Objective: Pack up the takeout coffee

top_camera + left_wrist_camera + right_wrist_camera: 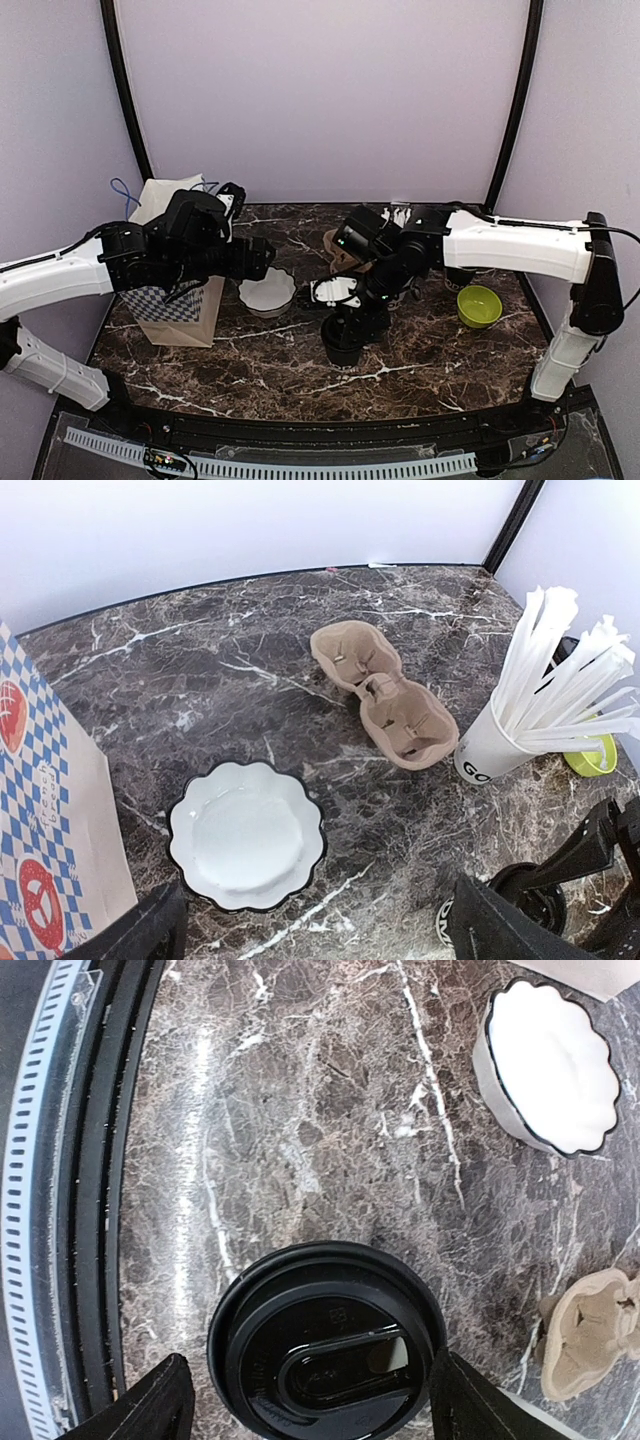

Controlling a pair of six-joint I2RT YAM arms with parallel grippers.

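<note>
One black takeout cup (325, 1345) with its black lid on stands on the marble table; it also shows in the top view (343, 340) and at the left wrist view's lower right (525, 888). My right gripper (320, 1410) is open right above it, one finger on each side of the lid, seen from above in the top view (356, 312). A second dark, cup-like shape (459, 276) is mostly hidden under the right arm. A brown cardboard cup carrier (385, 695) lies empty behind. My left gripper (320, 942) is open and empty above the white scalloped bowl (245, 835).
A paper bag (180, 300) with blue checks stands at the left under the left arm. A white cup of wrapped straws (500, 745) stands right of the carrier. A lime-green bowl (479, 305) sits at the right. The table's front rail (70, 1210) is close to the cup.
</note>
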